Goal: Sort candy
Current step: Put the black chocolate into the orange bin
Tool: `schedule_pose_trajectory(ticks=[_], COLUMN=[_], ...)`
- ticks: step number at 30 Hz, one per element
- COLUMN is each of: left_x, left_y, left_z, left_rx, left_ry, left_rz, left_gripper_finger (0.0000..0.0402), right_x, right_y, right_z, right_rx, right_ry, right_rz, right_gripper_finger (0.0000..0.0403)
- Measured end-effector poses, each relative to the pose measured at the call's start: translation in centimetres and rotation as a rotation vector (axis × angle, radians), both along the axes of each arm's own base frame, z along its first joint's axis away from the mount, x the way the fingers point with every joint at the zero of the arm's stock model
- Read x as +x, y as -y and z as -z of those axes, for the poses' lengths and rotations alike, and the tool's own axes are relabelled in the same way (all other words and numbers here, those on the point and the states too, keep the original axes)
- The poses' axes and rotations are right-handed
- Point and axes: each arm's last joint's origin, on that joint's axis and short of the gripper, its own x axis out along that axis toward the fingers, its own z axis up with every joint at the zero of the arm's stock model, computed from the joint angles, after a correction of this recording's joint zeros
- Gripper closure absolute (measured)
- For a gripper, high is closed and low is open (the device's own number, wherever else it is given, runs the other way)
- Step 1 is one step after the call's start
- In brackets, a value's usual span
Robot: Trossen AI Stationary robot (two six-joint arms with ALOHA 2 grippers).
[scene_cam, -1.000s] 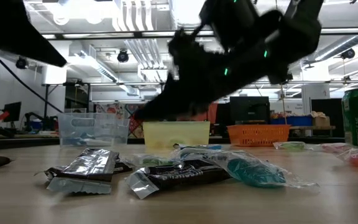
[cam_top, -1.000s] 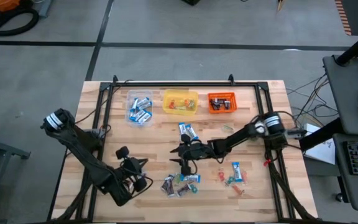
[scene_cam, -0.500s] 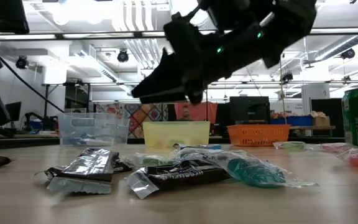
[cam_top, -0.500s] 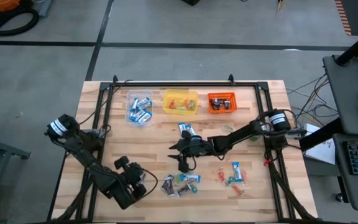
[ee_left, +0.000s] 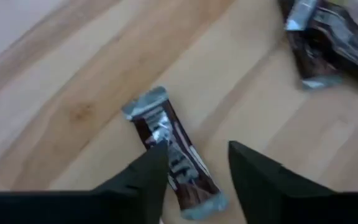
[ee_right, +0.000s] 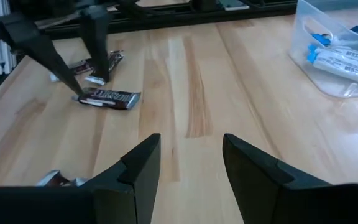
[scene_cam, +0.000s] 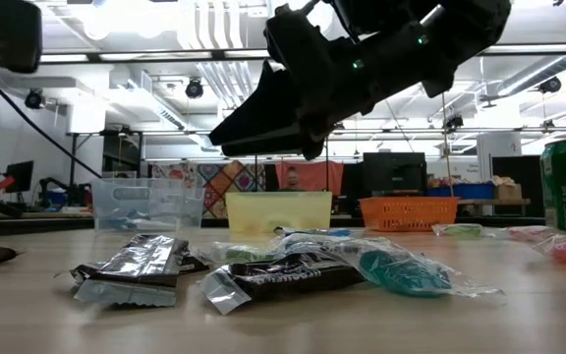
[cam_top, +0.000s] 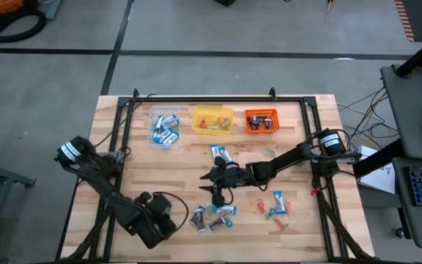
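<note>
The desk (cam_top: pixel 182 158) is pale wood planking with a visible grain. The left claw (ee_left: pixel 194 171) is spread directly above a dark brown candy bar (ee_left: pixel 171 152) with crimped silver ends, lying flat near the desk's front edge. The right claw (ee_right: pixel 188 158) is spread and empty over mid-desk. A loose candy pile (cam_top: pixel 212 217) of glossy brown, blue-and-white and small coloured wrappers lies front-centre.
</note>
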Motion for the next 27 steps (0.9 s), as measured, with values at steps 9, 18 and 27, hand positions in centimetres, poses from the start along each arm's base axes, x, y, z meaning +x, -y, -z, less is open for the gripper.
schedule_pose_trajectory(ticks=[9,18,27], left_x=[0.5,0.3,-0.2], left_y=[0.5,0.7,0.3], left_z=[3.5,4.8,1.8], left_rx=[0.086,0.156,0.240], left_ry=[-0.066,-0.068,0.085], left_rz=[-0.025,-0.012,0.068], left_gripper_finger=[0.0177,0.0279,0.0381], right_x=[0.0,0.0,0.0], right_y=[0.0,0.0,-0.2], right_z=[0.0,0.0,0.0], right_rx=[0.013,0.022,0.026], right_ry=[0.001,0.001,-0.001], right_rz=[0.005,0.008,-0.024], right_gripper_finger=[0.0239,0.0239,0.0239])
